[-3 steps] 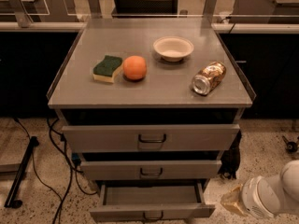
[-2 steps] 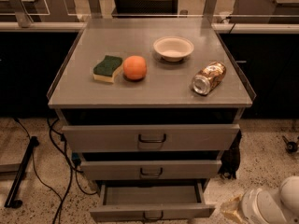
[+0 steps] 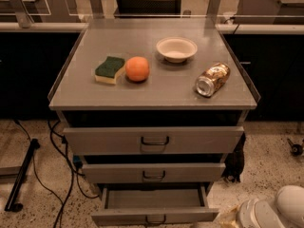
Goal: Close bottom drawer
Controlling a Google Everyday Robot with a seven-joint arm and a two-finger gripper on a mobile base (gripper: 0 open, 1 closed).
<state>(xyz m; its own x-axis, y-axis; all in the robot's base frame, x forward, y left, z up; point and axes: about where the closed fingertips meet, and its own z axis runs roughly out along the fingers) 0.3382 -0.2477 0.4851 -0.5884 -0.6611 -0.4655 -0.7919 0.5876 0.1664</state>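
End effector [image 3: 233, 218] of mine sits low at the bottom right edge of view, just beside the right end of the bottom drawer [image 3: 154, 216], with my white arm [image 3: 280, 208] behind it. Whether it is spread or pressed together I cannot tell. That drawer is the lowest of three and stands pulled well out, so I look down into its grey tray. Its front is nearest the camera, and its small dark handle [image 3: 155, 220] is just above the frame's lower edge. The middle drawer [image 3: 152, 172] and top drawer [image 3: 154, 139] sit further back. I judge I am in the approach: beside the front rather than before it, and as far as I can see not touching it. The next move calls for getting in front of the drawer's face near the handle. From there I should press straight back toward the cabinet, centred so the drawer does not skew on its runners. On the counter [image 3: 156, 93] above are a sponge [image 3: 109, 69] touching an orange [image 3: 137, 69], a bowl [image 3: 176, 48] and a can [image 3: 212, 79] lying on its side, none of which I need. The can has a brownish print, but I can read no brand or lettering on it or anywhere else.
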